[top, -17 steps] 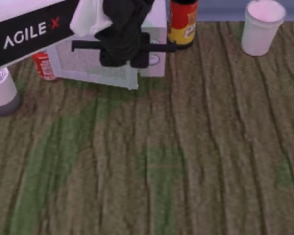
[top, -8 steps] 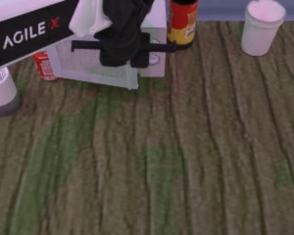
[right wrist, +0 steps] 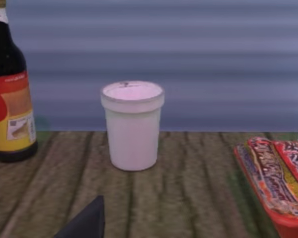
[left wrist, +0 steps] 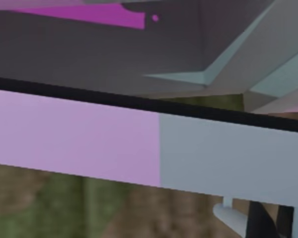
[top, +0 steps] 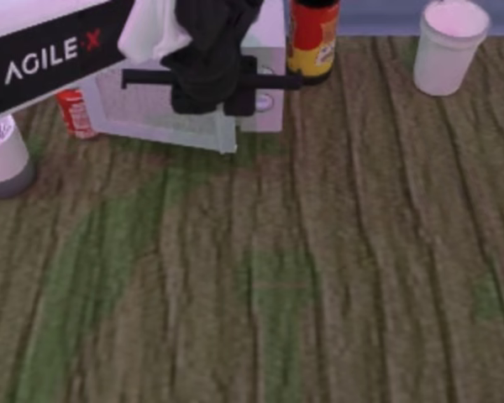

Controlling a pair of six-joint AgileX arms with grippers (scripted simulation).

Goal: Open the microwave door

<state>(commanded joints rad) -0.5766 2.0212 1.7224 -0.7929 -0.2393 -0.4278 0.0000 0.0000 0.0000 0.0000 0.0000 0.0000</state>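
Overhead, the left arm is seen reaching across the far left of the table (top: 336,277), and its black left gripper (top: 210,92) is set against the front of the microwave (top: 265,42). The microwave door (top: 164,117) lies directly under the gripper and is swung slightly out from the body, its free corner standing proud of the knob panel. How far the fingers are spread cannot be told, since the wrist hides them. A red can (top: 76,113) stands just beside the door's hinge side, left of the gripper, and a grey-based white cup (top: 4,155) is set farther left still. A dark sauce bottle (top: 313,38) stands just right of the microwave, and another white cup (top: 449,46) is placed well to the right.

From the left wrist camera, the frame is crossed by a pale lavender-and-grey band edged in black, very close to the lens; which part of the oven it is cannot be told. Patches of the table are glimpsed beyond it.

From the right wrist camera, only a dark finger tip of the right gripper (right wrist: 87,223) is shown, so its opening cannot be judged. Ahead of it stands the white cup, with the sauce bottle well to one side and a red snack packet (right wrist: 275,181) to the other.
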